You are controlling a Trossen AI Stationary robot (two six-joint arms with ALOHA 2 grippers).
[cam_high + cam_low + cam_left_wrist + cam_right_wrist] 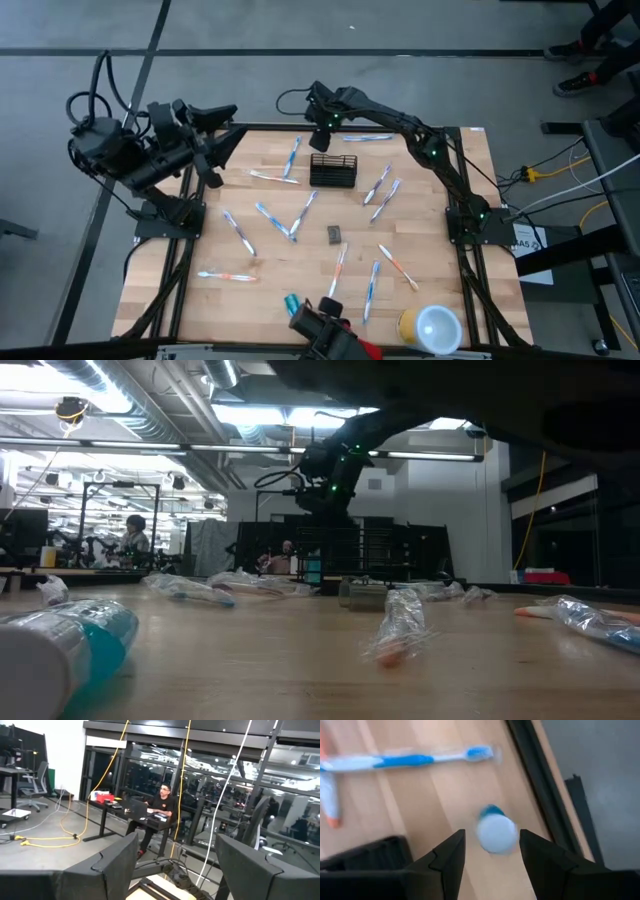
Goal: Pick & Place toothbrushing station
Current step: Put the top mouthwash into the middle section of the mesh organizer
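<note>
The right gripper (491, 851) hangs just beyond the black rectangular mesh holder (333, 170), jaws parted around a small white blue-tipped tube (496, 831). The left gripper (177, 865) waits off the wooden table (300, 262), jaws wide apart and empty.

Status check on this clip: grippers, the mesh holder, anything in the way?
Right gripper open, a small white-capped tube between its fingers, at the table's far edge by the black mesh holder. Left gripper open, parked off-table. Toothbrushes scattered across the table.

Prob. a robotics lab: ceiling ducts (150, 405), test rigs (120, 510) (person (161, 812) at desk).
</note>
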